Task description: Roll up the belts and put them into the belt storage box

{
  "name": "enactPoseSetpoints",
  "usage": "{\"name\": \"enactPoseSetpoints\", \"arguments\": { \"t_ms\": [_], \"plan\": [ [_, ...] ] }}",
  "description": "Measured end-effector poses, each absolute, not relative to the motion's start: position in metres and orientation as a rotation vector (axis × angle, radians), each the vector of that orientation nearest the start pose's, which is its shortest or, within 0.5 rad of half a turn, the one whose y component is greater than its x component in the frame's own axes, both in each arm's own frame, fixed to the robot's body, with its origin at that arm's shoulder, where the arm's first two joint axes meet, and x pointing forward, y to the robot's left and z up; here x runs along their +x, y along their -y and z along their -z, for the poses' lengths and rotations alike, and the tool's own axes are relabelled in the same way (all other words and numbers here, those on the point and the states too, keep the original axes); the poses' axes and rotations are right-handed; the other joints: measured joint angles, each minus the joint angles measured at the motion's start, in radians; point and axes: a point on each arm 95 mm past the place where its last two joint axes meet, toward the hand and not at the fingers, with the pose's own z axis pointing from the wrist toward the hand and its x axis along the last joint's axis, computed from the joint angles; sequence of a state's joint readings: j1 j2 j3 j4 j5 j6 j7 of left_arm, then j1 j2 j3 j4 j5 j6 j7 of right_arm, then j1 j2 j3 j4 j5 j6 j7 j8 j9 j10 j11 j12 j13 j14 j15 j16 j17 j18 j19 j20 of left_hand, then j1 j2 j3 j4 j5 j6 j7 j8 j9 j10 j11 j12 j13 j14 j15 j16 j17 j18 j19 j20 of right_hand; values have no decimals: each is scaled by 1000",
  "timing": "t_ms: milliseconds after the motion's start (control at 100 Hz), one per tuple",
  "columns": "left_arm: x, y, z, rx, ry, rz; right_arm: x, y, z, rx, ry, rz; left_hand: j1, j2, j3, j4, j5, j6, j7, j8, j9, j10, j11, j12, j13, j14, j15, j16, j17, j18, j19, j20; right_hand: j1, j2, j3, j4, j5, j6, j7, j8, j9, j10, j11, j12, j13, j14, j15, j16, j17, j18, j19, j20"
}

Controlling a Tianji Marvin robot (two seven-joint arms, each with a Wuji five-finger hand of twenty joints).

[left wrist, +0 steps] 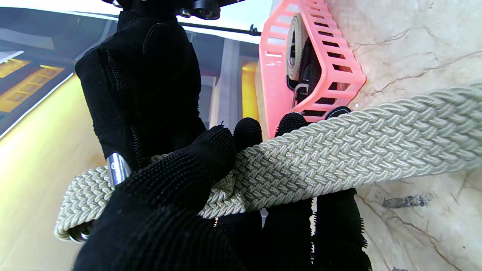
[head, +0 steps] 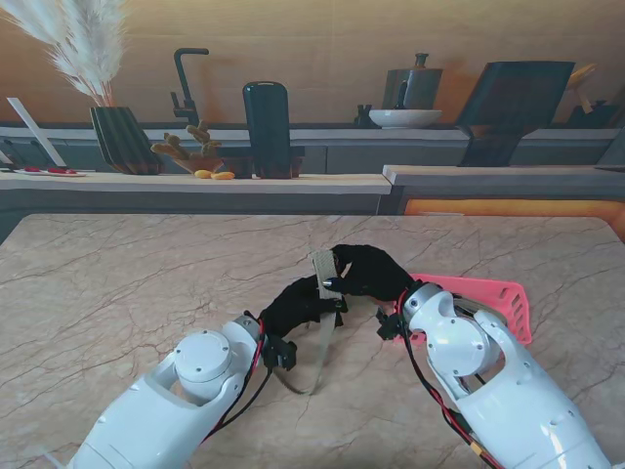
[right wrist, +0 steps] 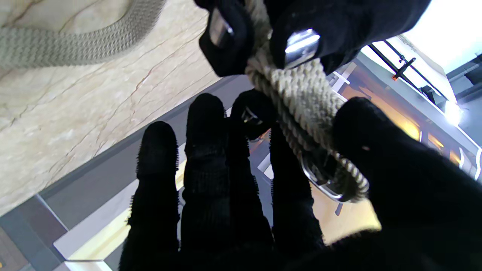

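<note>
Mid-frame in the stand view, both black-gloved hands meeting over the marble table (head: 117, 283): left hand (head: 298, 305) pinching the beige braided woven belt (head: 323, 322) just behind its metal buckle (right wrist: 320, 180), right hand (head: 371, 272) part open around the buckle end, thumb apart from fingers (right wrist: 290, 177). Rest of the strap trailing toward the lower centre of the frame, loose on the marble. Pink slotted plastic storage box (head: 498, 298) at centre right, just beyond the right wrist, already holding a rolled belt (left wrist: 297, 49). Judged best: keep the first fold tight around the buckle, feed strap flat with no twist, turn evenly, hold tension so the coil stays compact enough for the box.
</note>
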State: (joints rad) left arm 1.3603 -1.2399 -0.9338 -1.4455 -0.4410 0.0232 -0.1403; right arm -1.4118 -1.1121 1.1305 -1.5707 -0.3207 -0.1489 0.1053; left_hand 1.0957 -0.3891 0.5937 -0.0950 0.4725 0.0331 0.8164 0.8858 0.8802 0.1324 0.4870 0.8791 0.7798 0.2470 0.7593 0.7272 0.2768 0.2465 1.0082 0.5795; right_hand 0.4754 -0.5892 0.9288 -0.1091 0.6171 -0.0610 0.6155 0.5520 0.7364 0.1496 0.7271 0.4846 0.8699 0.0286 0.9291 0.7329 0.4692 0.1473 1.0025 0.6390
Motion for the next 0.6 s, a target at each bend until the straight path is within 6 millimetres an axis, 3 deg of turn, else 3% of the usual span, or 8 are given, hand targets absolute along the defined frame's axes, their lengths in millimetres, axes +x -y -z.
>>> {"name": "enactPoseSetpoints", "arguments": {
  "t_ms": [90,190,270,300,420,490,550,600],
  "plan": [
    [411,132,339,-2704,-879,2263,430,-44,286,-1833,1497,2277,0,0,0,0,0,0,0,0,0,0,0,0,0,0,0,0,0,0,0,0,16,-9,9,-1,26,-27,39,-16,35,-13,0,0,10,0,13,13,11,0,11,11],
    [411,132,340,-2707,-884,2259,432,-45,286,-1837,1515,2256,0,0,0,0,11,0,0,0,0,0,0,0,0,0,0,-1,-1,0,0,0,76,-40,-2,-100,27,-72,150,-136,106,-26,-4,0,54,4,27,22,25,0,27,13],
    [410,132,340,-2713,-891,2254,433,-46,286,-1838,1518,2248,0,0,0,0,23,0,0,0,0,2,0,0,0,1,0,-3,-2,1,0,0,123,-54,-50,-102,66,-101,227,-222,184,-24,-27,-2,89,13,49,27,39,0,42,17],
    [410,132,340,-2716,-893,2253,434,-46,286,-1838,1516,2250,0,0,0,0,23,0,0,0,0,3,0,0,0,3,0,-4,-2,1,0,0,136,-55,-70,-122,89,-104,232,-240,216,-23,-42,-8,103,20,58,34,51,0,51,22],
    [410,132,339,-2714,-883,2256,435,-47,285,-1841,1482,2308,0,0,0,1,24,-4,-2,-17,0,3,0,-1,0,8,0,-13,-10,3,0,-1,144,-92,-93,-122,152,-109,234,-291,303,-31,-78,-34,134,33,61,36,61,1,69,23],
    [411,132,338,-2709,-867,2263,435,-47,283,-1809,1493,2368,-2,-22,7,3,25,-13,-5,-71,22,2,-92,9,-1,8,-21,-20,-18,3,0,-7,144,-107,-92,-123,169,-109,234,-306,322,-33,-95,-43,137,35,61,36,62,1,75,23],
    [411,132,337,-2703,-865,2275,433,-47,281,-1768,1514,2411,-56,-31,29,3,36,-51,-23,-123,23,-2,-140,-3,-14,9,-49,-35,-28,4,-11,-11,144,-107,-83,-138,171,-109,234,-316,324,-33,-105,-46,138,36,61,36,66,1,75,23],
    [411,132,336,-2689,-865,2297,431,-45,276,-1733,1514,2451,-110,-35,31,3,43,-83,-41,-155,19,-2,-133,-70,-28,14,-85,-58,-39,4,-25,-11,144,-107,-80,-142,174,-109,235,-316,324,-33,-112,-53,138,36,61,36,69,1,75,23]
  ]
}}
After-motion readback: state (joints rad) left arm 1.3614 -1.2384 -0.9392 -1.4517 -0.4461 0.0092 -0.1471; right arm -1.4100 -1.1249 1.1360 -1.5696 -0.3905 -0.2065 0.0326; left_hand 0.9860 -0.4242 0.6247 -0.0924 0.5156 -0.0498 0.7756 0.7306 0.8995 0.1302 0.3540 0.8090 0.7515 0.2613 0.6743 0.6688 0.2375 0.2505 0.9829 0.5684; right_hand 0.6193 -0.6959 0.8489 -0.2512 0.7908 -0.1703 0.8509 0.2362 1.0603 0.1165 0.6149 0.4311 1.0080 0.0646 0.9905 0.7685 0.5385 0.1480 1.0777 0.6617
